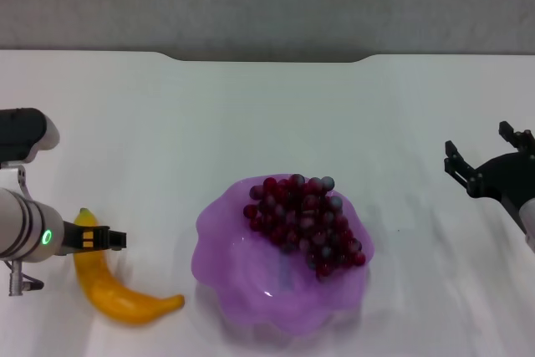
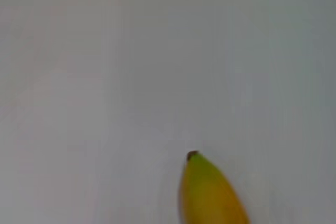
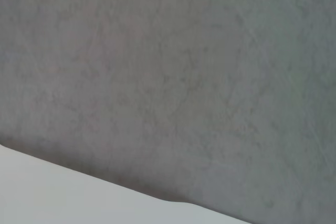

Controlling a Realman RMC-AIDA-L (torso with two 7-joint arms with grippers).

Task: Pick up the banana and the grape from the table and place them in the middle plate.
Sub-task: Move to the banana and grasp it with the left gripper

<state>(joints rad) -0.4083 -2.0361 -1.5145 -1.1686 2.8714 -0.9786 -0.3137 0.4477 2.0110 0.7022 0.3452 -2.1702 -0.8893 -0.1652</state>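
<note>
Banana (image 1: 117,294) lies on the table (image 1: 251,114) at about eight o'clock from the plate (image 1: 226,277), curved, its greenish tip pointing away toward twelve and its other end nearly reaching the plate's rim. The grapes (image 1: 305,223) sit in the plate already, heaped toward its one o'clock side, so the banana looks like the one piece left. Left gripper (image 1: 104,240) is right over the banana's upper end, dark fingers crossing it; whether the jaws are apart or pinching, I cannot tell from here. The left wrist view shows only the green tip on bare white. For a clean pick, I'd say the grip wants to straddle the banana across its width, closer to the fat middle than the tapering tip, so it doesn't swing or slip on the lift. Right gripper (image 1: 485,169) hangs out at three o'clock, well apart, jaws spread and holding nothing.
</note>
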